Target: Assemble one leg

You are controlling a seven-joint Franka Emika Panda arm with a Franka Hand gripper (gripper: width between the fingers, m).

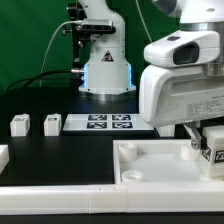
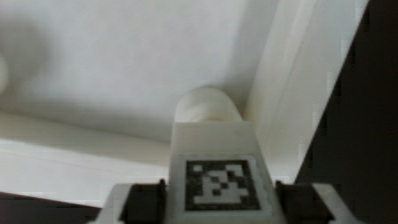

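Observation:
My gripper (image 1: pixel 212 150) is shut on a leg (image 1: pixel 215 149), a small white block with a black-and-white tag, at the exterior view's right, over the corner of the large white panel (image 1: pixel 150 165). In the wrist view the leg (image 2: pixel 217 150) stands between my dark fingers (image 2: pixel 150 200), its far end at a round corner socket (image 2: pixel 210 102) of the panel (image 2: pixel 107 90). Whether it sits in the socket I cannot tell. Two more legs (image 1: pixel 19 124) (image 1: pixel 52 123) stand on the black table at the exterior view's left.
The marker board (image 1: pixel 108 123) lies at the table's back middle, in front of the robot base (image 1: pixel 106 72). Another white part (image 1: pixel 3 156) shows at the left edge. The panel has a raised rim (image 2: pixel 306 70) beside the socket.

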